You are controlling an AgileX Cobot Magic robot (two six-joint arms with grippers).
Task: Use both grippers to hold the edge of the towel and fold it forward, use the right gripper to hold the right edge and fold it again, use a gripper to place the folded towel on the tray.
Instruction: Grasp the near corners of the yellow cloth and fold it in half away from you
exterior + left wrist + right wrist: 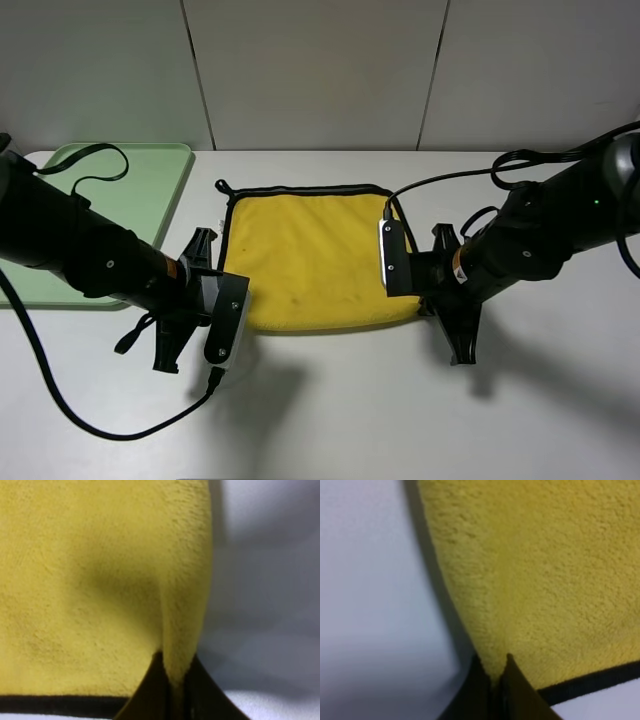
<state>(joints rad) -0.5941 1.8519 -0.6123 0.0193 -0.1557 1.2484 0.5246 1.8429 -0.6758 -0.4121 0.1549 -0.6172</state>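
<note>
Towel (315,255) lies flat on the white bench (330,420) at the middle of the high view. It is a yellow square of fluffy pile with a narrow black edge (300,190) showing along its 12 o'clock and 9 o'clock sides. A small black loop (222,187) sticks out at the 11 o'clock corner. The 6 o'clock side shows as a soft, rounded yellow line with no trim on view from above.

At about 9 to 10 o'clock of the towel sits the mint-green tray (150,190), just beside it and apart from it, with a dark cable lying across it.

The left end effector (175,690) is at the towel's 7 o'clock corner. Its wrist view shows the jaws pinched narrow on a raised ridge of yellow cloth, with the black edge running just beside them.

The right end effector (495,685) is at about 4 o'clock of the towel. Its jaws are likewise closed tight on a fold of pile close to the trimmed border.

The cloth looks light, limp and thick-napped. It will likely sag between the two holds and drape rather than keep a crease, though the pile should resist slipping. The stitched border near the corners is probably the firmest place to take hold, and both holds should move evenly so the fold lands square.
</note>
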